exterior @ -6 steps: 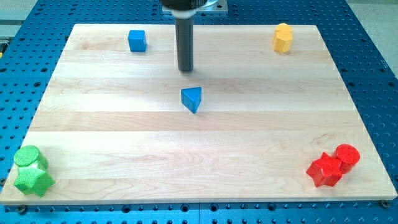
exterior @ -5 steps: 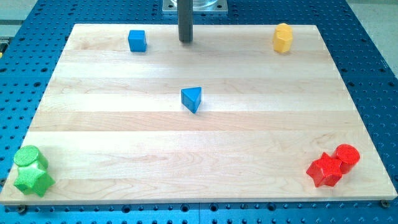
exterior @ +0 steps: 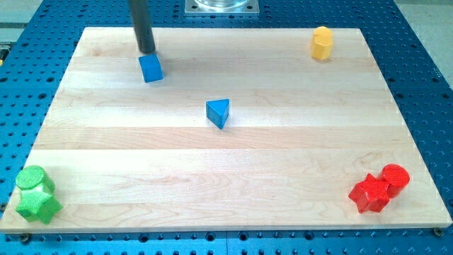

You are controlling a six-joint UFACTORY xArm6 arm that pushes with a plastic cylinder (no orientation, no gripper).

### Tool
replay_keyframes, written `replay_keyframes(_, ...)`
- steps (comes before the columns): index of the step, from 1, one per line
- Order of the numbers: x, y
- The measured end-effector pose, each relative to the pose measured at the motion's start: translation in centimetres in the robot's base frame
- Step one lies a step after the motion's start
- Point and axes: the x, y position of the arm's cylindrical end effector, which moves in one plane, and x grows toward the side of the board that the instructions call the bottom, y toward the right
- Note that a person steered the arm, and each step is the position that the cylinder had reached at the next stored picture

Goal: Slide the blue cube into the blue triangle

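Observation:
The blue cube [exterior: 151, 69] lies on the wooden board [exterior: 233, 156] at the upper left. The blue triangle [exterior: 219, 112] lies near the board's middle, below and to the right of the cube, well apart from it. My tip [exterior: 146, 51] is at the cube's upper edge, touching or almost touching it on the side away from the triangle. The rod rises out of the view's top.
A yellow block [exterior: 321, 43] stands at the board's upper right. A green cylinder [exterior: 32, 179] and a green star-like block [exterior: 38, 205] sit at the lower left corner. A red cylinder [exterior: 395, 176] and a red star-like block [exterior: 370, 194] sit at the lower right.
My tip has moved left along the board's top edge to just above the blue cube. The cube has slid down and slightly left, and turned a little. The triangle has not moved.

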Motion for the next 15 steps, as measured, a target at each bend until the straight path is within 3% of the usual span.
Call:
replay_keyframes(1, 1.2, 6.2)
replay_keyframes(3, -0.7, 2.9)
replay_keyframes(4, 1.0, 5.4)
replay_keyframes(7, 1.1, 0.3)
replay_keyframes(8, 4.1, -3.0)
replay_keyframes(9, 6.1, 3.5)
replay_keyframes(10, 5.8, -1.2)
replay_keyframes(12, 6.9, 8.3)
replay_keyframes(14, 5.9, 10.3)
replay_keyframes(15, 7.9, 9.6)
